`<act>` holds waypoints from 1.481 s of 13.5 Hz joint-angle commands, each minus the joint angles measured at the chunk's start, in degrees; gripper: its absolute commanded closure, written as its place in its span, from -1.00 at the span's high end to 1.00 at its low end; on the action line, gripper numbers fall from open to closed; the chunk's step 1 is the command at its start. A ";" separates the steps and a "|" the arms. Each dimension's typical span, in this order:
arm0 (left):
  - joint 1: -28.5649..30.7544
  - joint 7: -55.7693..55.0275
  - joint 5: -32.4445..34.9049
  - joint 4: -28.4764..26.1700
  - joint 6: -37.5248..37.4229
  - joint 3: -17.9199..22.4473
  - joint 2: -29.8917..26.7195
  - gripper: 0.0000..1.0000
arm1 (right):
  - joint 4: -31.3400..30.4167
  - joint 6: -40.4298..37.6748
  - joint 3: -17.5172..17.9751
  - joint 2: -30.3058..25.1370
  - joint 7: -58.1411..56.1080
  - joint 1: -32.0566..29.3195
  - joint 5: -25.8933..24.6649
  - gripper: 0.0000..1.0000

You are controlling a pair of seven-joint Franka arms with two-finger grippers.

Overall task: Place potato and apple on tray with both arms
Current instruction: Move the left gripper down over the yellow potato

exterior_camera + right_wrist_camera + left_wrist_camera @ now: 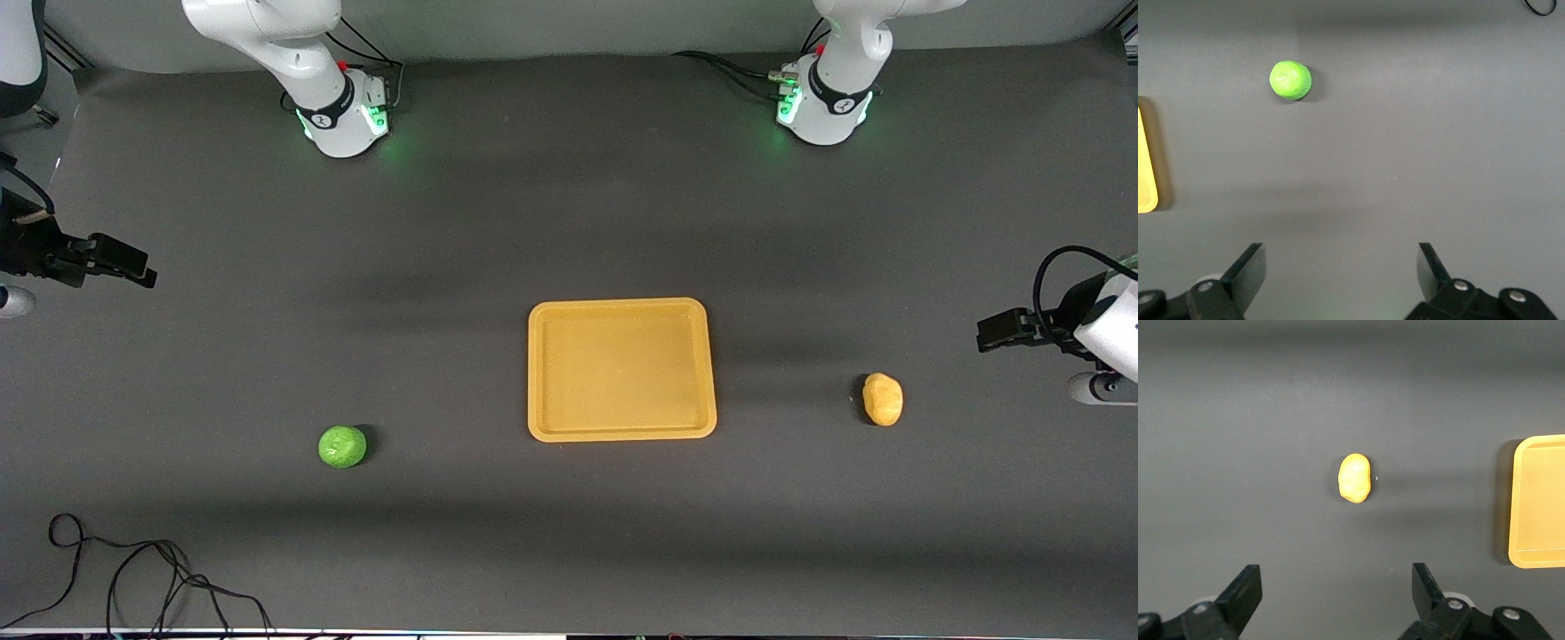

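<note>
Left pincer (985, 334), jaws spread wide and empty, is hovering over the table (569, 222) at the left arm's end, the nearer one to the small oval yellow-orange potato (882, 398). That potato is lying beside the flat rectangular yellow-orange plastic tray (621, 433), its long axis running toward the front camera. Right pincer (142, 267), equally spread, is waiting nearest the round green apple (342, 446), beside the tray's other end.

Both arms cut off by frame edges.
</note>
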 commanded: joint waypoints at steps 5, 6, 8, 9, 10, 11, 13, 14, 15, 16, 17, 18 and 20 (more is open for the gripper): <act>-0.45 -0.76 -0.30 -1.72 0.80 0.34 -1.32 1.00 | 1.34 -1.79 0.24 0.40 -0.78 -0.10 -0.94 1.00; -0.45 -0.84 -0.30 -2.59 1.50 0.34 -1.40 1.00 | 1.34 -1.79 0.24 0.48 -0.87 -0.11 -0.94 1.00; -0.45 -0.84 -0.30 -6.61 5.26 0.34 -2.02 1.00 | 1.51 -1.70 0.24 0.57 -0.87 -0.11 -0.94 1.00; -0.19 -0.84 -0.21 -8.99 7.90 0.34 -2.72 1.00 | 1.34 -1.70 0.24 0.57 -0.87 -0.11 -0.94 1.00; 0.08 -0.49 -0.30 -10.40 9.58 0.34 -3.07 1.00 | 1.34 -1.70 0.24 0.57 -0.96 -0.11 -0.94 1.00; 0.17 -0.40 -0.21 -11.29 10.38 0.34 -3.16 0.99 | 1.34 -1.70 0.24 0.57 -0.96 -0.11 -0.94 1.00; 0.17 -0.40 -0.12 -12.00 10.82 0.34 -3.08 0.99 | 1.34 -1.70 0.24 0.66 -0.96 -0.11 -0.94 1.00; 0.08 -0.32 -0.21 -12.61 11.35 0.34 -2.99 0.99 | 1.34 -1.62 0.24 0.66 -0.96 -0.11 -0.94 1.00; 0.08 -0.40 -0.21 -14.53 13.79 0.34 -2.90 0.99 | 1.34 -1.53 0.24 0.66 -0.96 -0.02 -0.94 1.00; -0.18 -0.40 -0.21 -18.12 17.38 0.34 -3.07 0.99 | 1.34 -1.53 0.24 0.66 -0.96 -0.02 -0.94 1.00; -0.27 -0.93 -0.21 -21.20 21.50 0.34 -2.99 0.99 | 1.34 -1.44 0.24 0.66 -0.96 -0.02 -0.94 1.00; -0.27 -0.93 -0.21 -23.14 24.77 0.34 -2.46 0.99 | 1.34 -1.35 0.24 0.66 -0.96 -0.02 -0.94 1.00; 0.16 0.03 -0.21 -23.43 26.73 0.34 -0.10 0.99 | 1.34 -1.35 0.24 0.66 -0.96 -0.02 -0.94 1.00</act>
